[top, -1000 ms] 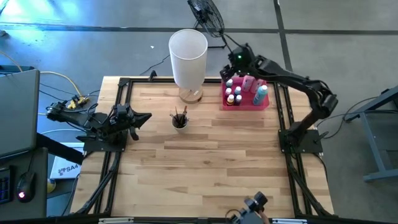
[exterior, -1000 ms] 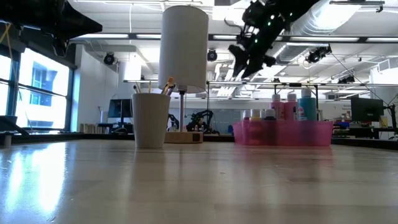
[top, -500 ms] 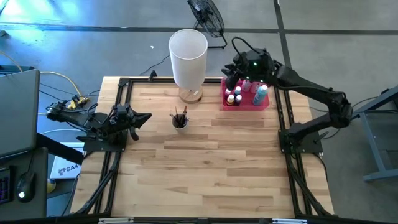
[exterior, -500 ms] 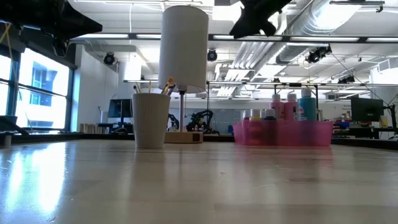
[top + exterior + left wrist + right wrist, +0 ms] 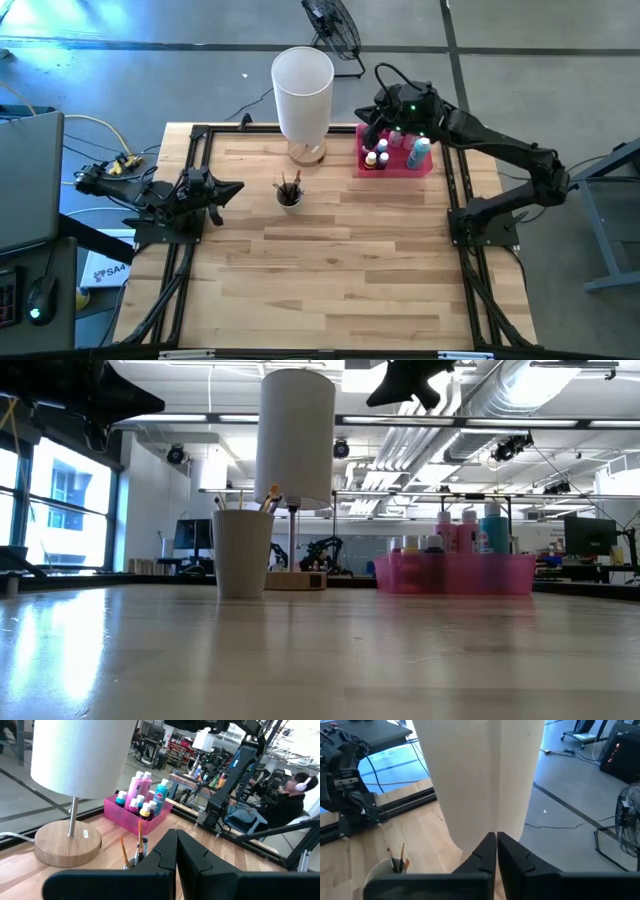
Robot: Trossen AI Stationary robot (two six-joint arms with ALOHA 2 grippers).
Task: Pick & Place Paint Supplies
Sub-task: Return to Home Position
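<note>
The paint bottles (image 5: 385, 148) stand upright in a pink tray (image 5: 427, 168) at the table's far right; they also show in the left wrist view (image 5: 141, 800). Thin paintbrushes (image 5: 289, 186) stick up out of a white cup (image 5: 242, 552) near the table's middle. My right gripper (image 5: 363, 119) hangs shut and empty high above the tray's far left corner, pointing toward the lamp; its closed fingers show in the right wrist view (image 5: 496, 845). My left gripper (image 5: 236, 187) rests shut and level at the table's left side, pointing at the cup.
A lamp with a tall white cylinder shade (image 5: 302, 85) on a round wooden base (image 5: 62, 842) stands at the far edge between cup and tray. Black rails (image 5: 200, 160) frame the table. Bare wood (image 5: 340, 260) fills the near half. A person (image 5: 295, 785) sits beyond the table.
My right gripper has risen from just over the tray's bottles, tipped up toward level, and shut on nothing. The bottles and tray stand as before.
</note>
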